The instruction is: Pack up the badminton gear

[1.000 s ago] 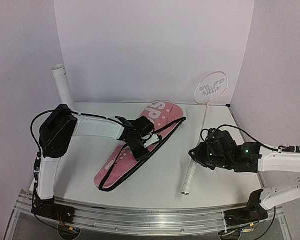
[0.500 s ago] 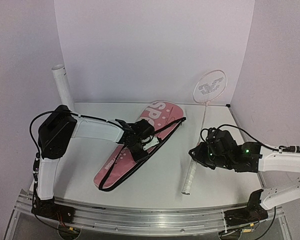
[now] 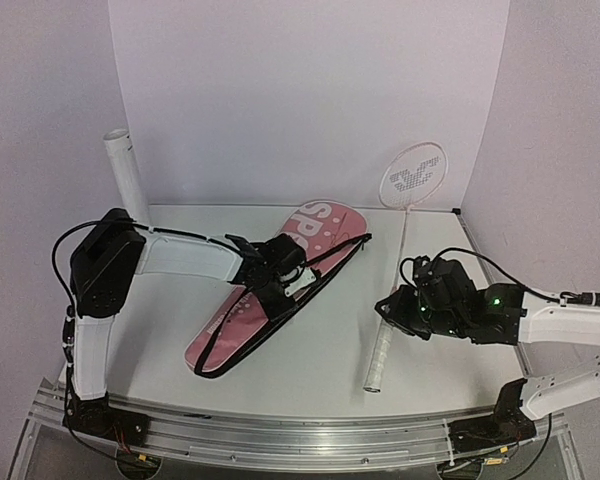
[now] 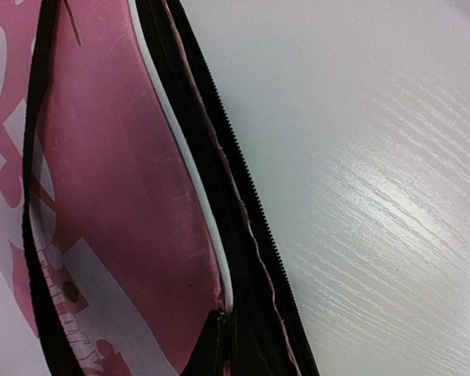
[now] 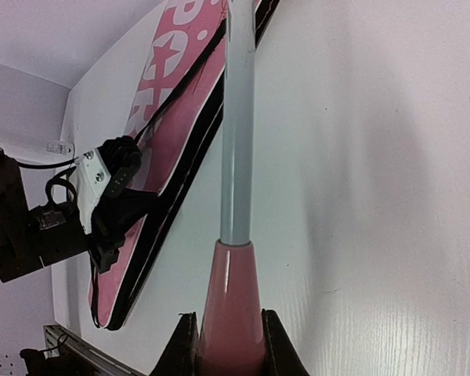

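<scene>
Left claw [image 3: 268, 292] is pressed together on the bag [image 3: 325, 228] at its black zipper edge, about mid-length. Right claw [image 5: 229, 345] pinches the racket [image 5: 237, 141] at its pink cone — handle slanting down toward the table [image 3: 320, 360], head raised near the back wall.

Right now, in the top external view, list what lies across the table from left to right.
Tall white cylindrical tube → long pink bag with black strap → slim badminton racket with pale oval frame and white handle.
</scene>
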`<state>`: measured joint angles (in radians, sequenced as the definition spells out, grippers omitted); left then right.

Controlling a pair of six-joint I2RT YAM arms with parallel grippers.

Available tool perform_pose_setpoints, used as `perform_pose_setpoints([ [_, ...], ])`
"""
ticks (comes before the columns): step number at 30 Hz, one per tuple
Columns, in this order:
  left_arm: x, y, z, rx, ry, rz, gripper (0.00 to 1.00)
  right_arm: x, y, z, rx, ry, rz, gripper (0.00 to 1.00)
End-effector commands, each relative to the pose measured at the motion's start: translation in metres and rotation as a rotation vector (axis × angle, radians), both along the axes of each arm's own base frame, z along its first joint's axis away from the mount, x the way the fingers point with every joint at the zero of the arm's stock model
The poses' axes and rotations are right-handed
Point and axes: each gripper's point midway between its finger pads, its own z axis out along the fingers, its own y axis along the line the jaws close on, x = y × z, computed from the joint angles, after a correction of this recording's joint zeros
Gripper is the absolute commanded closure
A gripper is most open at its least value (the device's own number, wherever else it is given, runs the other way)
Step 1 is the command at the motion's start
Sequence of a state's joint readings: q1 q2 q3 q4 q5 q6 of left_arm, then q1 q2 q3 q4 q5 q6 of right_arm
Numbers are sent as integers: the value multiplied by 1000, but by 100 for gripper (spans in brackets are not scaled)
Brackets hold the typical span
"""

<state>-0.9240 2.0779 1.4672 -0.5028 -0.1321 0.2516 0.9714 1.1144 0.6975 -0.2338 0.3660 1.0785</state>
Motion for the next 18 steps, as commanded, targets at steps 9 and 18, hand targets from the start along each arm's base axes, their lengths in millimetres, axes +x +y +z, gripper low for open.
perform_pose_setpoints([
  [9, 76, 3, 150, -370, -49, 233, 100, -40, 46, 45, 211, 132, 268, 100],
  [18, 111, 1, 149, -465, -28, 275, 100, -79, 24, 60, 334, 246, 283, 100],
])
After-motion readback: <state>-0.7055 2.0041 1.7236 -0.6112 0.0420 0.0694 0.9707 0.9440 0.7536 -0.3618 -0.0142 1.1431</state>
